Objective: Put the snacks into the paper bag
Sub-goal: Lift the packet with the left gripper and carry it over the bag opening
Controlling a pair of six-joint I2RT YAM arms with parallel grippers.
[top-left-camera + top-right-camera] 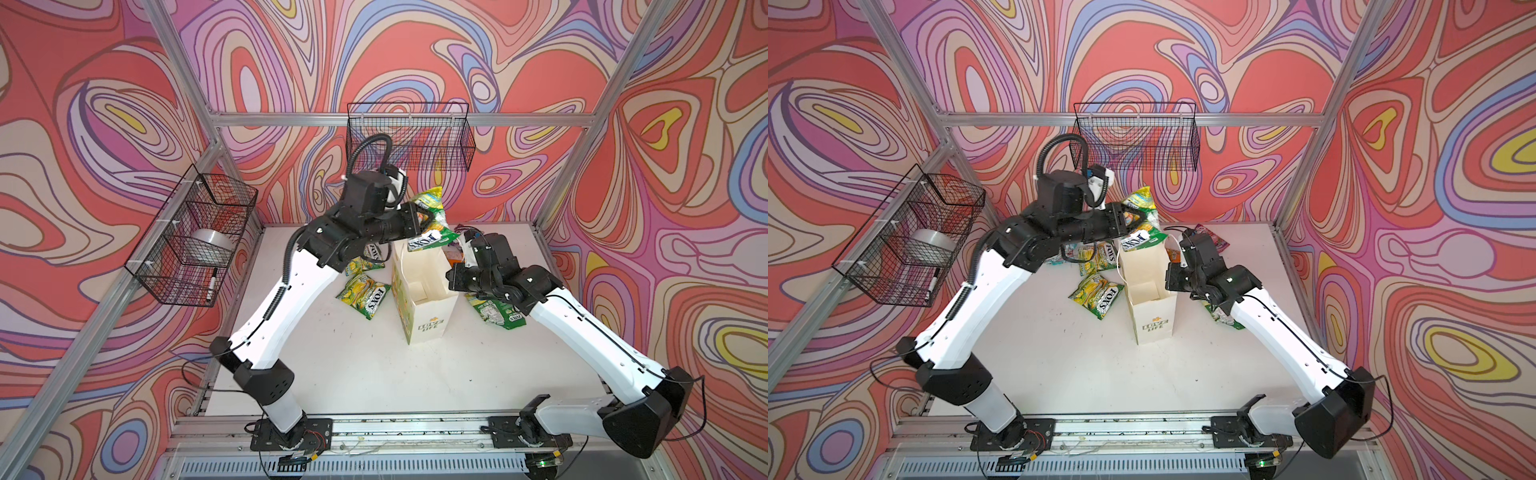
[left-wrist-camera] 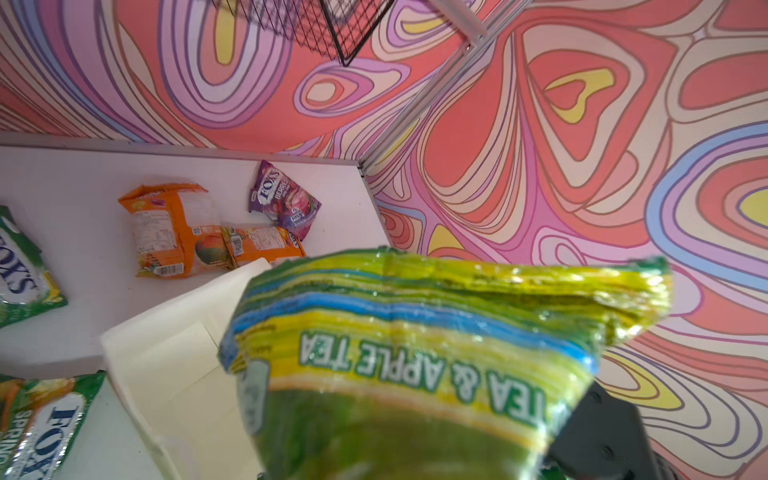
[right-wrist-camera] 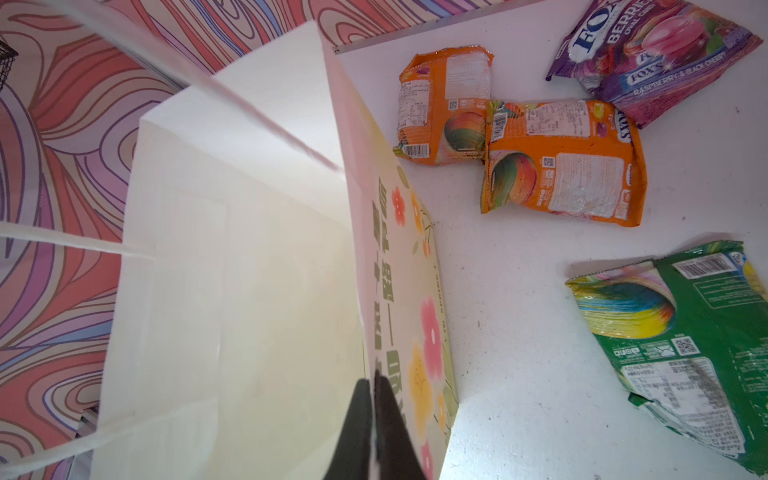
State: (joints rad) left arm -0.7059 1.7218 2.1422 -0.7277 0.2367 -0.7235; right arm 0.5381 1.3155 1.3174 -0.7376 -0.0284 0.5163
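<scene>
White paper bag (image 1: 424, 307) upright, open, yellow-green pouch (image 1: 430, 199) held over its far rim, other pouches (image 1: 363, 297) flat around it

I see yellow-green pouch (image 2: 415, 357) close up, open paper bag (image 2: 166, 365) behind it; two orange pouches (image 2: 170, 237), purple pouch (image 2: 284, 203) on table (image 2: 62, 178).

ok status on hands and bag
Left hand shut on yellow-green pouch, raised near bag. Right hand pinching bag wall; bag upright, open. Mouth clear.
</scene>
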